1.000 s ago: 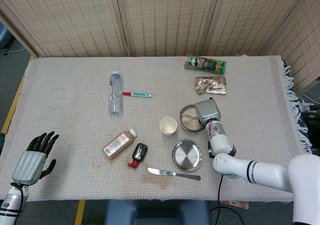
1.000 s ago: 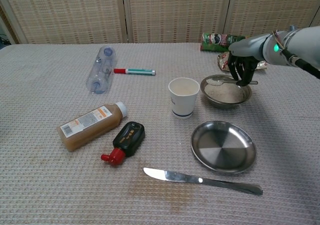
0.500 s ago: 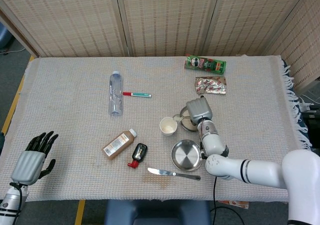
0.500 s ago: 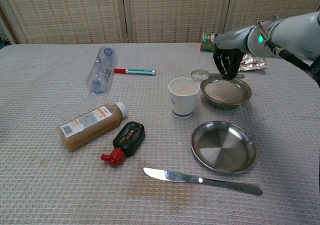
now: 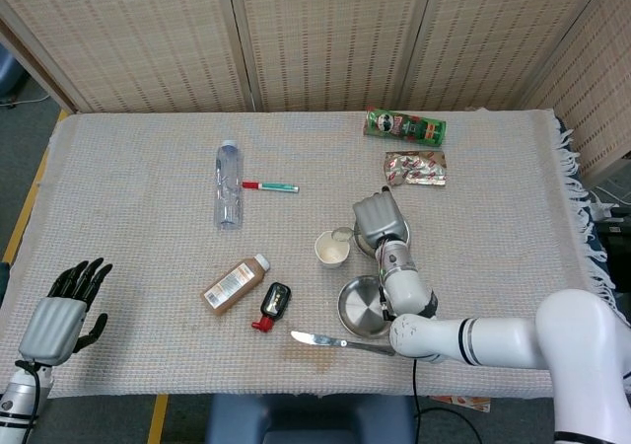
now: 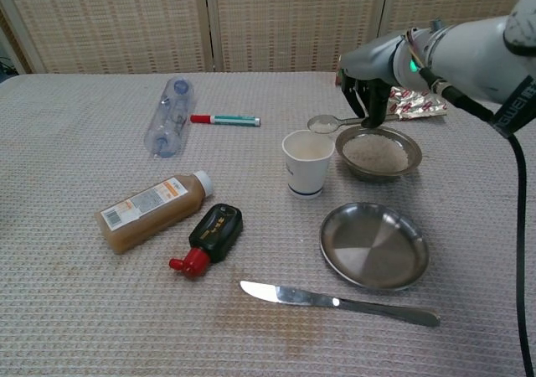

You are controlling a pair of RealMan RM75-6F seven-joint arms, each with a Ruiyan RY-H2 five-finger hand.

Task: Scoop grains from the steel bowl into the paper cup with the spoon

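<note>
The steel bowl [image 6: 378, 153] of pale grains stands right of the white paper cup [image 6: 306, 164] in the chest view. My right hand [image 6: 365, 94] grips the spoon [image 6: 325, 124] by its handle; the spoon's bowl carries grains and hovers just above the cup's right rim. From the head view, the right hand [image 5: 376, 217] covers most of the bowl [image 5: 398, 239], with the spoon tip [image 5: 341, 235] beside the cup [image 5: 331, 250]. My left hand [image 5: 61, 314] rests open at the table's near left corner, holding nothing.
An empty steel plate [image 6: 373, 245] and a knife [image 6: 337, 303] lie in front of the bowl. A brown bottle [image 6: 152, 210], a small black bottle [image 6: 209, 237], a clear bottle [image 6: 167, 116], a pen [image 6: 224, 120], a green can [image 5: 404, 126] and a snack packet [image 5: 415, 168] lie around.
My right hand lifted the loaded spoon out of the bowl and carried it left to just over the cup's rim. The left hand stayed put.
</note>
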